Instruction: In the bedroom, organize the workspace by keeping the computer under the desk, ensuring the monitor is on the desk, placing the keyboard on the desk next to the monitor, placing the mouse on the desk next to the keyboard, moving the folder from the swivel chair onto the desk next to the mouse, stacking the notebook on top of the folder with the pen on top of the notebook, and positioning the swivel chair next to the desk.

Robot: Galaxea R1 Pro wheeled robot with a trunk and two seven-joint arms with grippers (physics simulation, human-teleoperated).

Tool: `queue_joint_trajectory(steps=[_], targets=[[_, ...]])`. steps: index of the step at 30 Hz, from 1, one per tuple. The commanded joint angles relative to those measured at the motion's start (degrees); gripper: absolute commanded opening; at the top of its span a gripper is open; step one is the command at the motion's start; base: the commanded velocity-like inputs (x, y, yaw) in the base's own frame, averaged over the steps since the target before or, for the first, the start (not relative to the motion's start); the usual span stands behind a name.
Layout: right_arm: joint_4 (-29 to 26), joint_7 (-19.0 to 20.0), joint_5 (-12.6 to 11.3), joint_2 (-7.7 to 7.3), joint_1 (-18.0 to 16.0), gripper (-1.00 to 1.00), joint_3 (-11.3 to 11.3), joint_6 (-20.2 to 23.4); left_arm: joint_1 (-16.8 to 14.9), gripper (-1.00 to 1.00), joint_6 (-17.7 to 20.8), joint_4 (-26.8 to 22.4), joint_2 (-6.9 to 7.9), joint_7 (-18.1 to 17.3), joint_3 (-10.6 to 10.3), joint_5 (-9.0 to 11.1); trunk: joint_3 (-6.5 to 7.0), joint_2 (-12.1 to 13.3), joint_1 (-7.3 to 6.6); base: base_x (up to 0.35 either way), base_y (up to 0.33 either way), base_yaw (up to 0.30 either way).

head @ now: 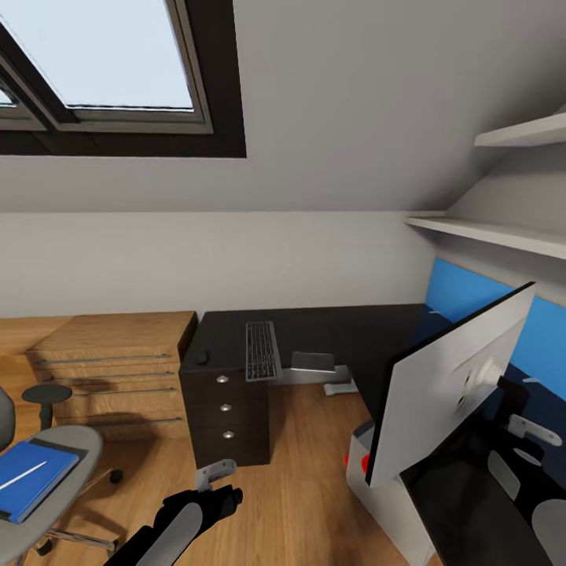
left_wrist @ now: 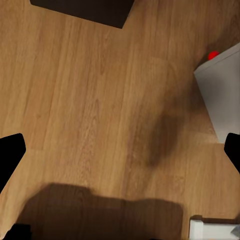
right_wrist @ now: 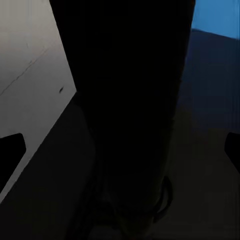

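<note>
Your desk (head: 330, 330) fills the corner with the monitor (head: 448, 389) tilted over its near wing, its pale back to you; no brand or writing is readable. The keyboard (head: 262, 350) and mouse (head: 203, 357) lie above the drawers. On the chair (head: 55, 487) a pen (head: 22, 475) rests on a blue folder (head: 31, 479); your left gripper (left_wrist: 120, 150) hangs spread over the floor (left_wrist: 100, 100), your right gripper's (right_wrist: 120, 150) fingers stand apart around the monitor's stem (right_wrist: 125, 100).
</note>
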Motion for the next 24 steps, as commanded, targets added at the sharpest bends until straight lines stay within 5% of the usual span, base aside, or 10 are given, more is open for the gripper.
queue_joint_trajectory(steps=[1,11,24], targets=[[0.02,-0.01,-0.61,-0.23,-0.05,1.00,0.08,-0.28,-0.07,1.00,0.01,-0.12,0.07,0.45,-0.16,0.38,-0.27,-0.48,0.24,0.000,0.000,0.000],[0.09,-0.02,-0.60,-1.44,-0.05,1.00,0.12,-0.28,-0.07,1.00,0.01,-0.22,0.13,0.46,-0.16,0.34,-2.06,-4.49,2.43,0.000,0.000,0.000],[0.08,-0.02,-0.64,-1.46,-0.05,1.00,0.15,-0.28,-0.07,1.00,0.21,-0.10,0.13,0.33,-0.16,0.50,-2.06,-4.49,2.43,0.000,0.000,0.000]])
